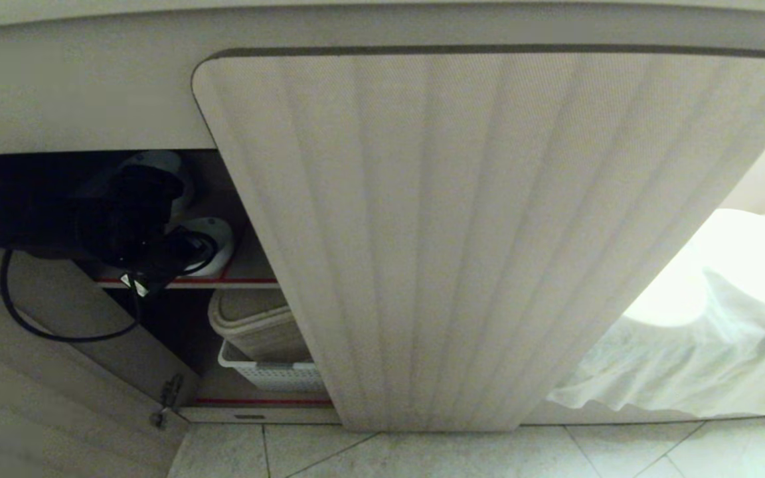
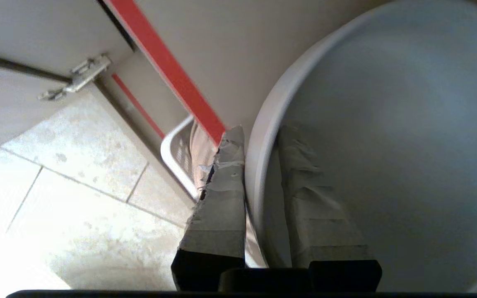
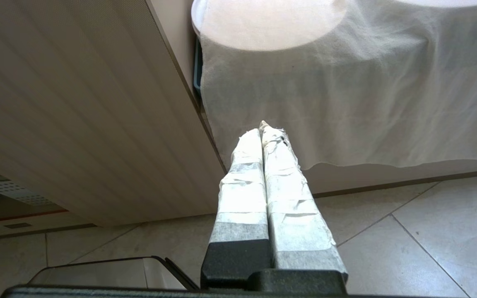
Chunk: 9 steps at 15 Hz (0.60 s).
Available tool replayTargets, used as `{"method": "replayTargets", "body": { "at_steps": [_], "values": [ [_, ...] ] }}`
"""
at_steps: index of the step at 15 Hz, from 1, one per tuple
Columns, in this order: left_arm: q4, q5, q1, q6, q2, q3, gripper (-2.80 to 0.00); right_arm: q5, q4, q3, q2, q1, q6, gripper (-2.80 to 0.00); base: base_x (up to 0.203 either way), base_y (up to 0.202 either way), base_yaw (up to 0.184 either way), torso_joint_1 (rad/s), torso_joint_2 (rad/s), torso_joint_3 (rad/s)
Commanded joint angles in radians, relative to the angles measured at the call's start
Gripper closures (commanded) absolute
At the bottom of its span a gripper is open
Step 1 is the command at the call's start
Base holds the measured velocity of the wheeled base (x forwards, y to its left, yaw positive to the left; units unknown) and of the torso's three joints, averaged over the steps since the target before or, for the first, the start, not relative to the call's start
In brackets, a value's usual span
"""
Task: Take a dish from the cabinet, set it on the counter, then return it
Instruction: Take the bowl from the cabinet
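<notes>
Left gripper (image 2: 259, 165) clamped on dish (image 2: 387, 145) rim at cabinet (image 1: 250, 269) shelf, frame left; right gripper (image 3: 262, 132) closed, empty; stage of task unclear.

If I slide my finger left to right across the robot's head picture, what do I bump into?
Left gripper pinching the dish in the cabinet → baskets → big ribbed door → white cloth.

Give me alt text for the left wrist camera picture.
The left gripper pinches the rim of the white bowl, one taped finger inside it and one outside. Behind are a red-edged shelf, a white basket, a door hinge and tiled floor.
</notes>
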Motion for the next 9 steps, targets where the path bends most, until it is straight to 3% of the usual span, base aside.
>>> {"method": "replayTargets", "body": {
  "at_steps": [1,9],
  "values": [
    [-0.002,0.002,-0.011,-0.008,-0.029,0.029,0.0,0.0,0.0,0.0,0.0,0.0,0.001,0.0,0.0,0.0,0.0,0.0,0.0,0.0],
    [-0.003,-0.002,-0.023,-0.028,-0.093,0.11,0.0,0.0,0.0,0.0,0.0,0.0,0.001,0.0,0.0,0.0,0.0,0.0,0.0,0.0]
  ]
}}
